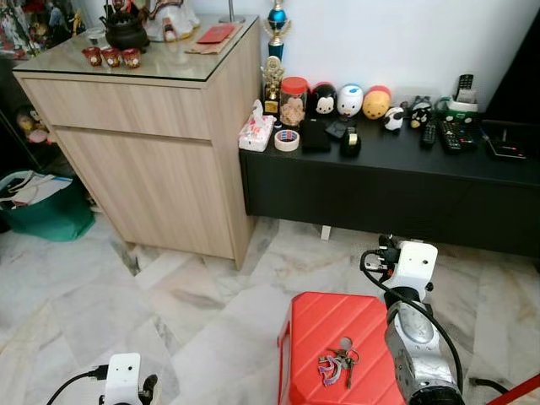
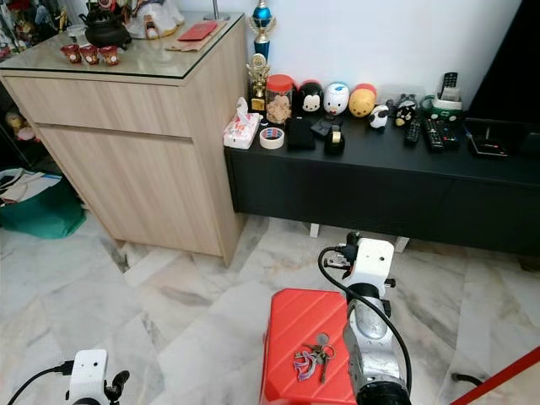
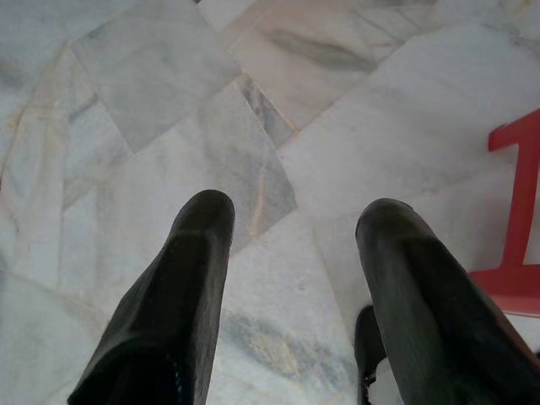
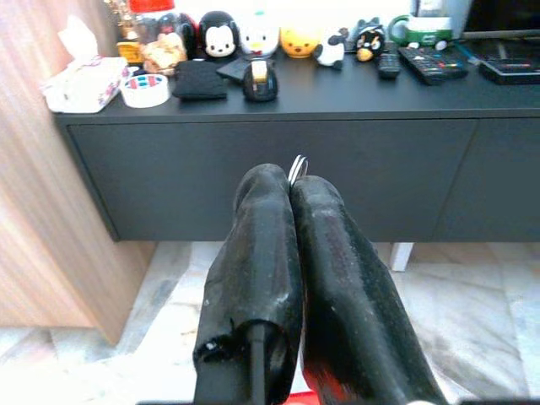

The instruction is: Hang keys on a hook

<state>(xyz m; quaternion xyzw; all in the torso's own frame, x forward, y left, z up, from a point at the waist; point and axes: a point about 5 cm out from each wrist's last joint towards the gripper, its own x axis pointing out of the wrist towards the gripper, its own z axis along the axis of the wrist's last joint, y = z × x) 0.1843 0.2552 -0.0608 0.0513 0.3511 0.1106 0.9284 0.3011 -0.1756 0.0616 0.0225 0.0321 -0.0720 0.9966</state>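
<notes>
Red stool (image 1: 325, 333) stands on the marble floor (image 1: 194, 295), and the keys (image 1: 337, 364) lie loose on its top, just beside the right arm and behind the right gripper's (image 4: 291, 181) tips, not between them. That gripper reaches toward the black cabinet (image 4: 278, 169), its fingers pressed together on a small silver ring (image 4: 297, 166) poking out at the tips. Down at the left, the left gripper (image 3: 291, 224) hangs over bare floor with fingers spread apart, holding nothing.
</notes>
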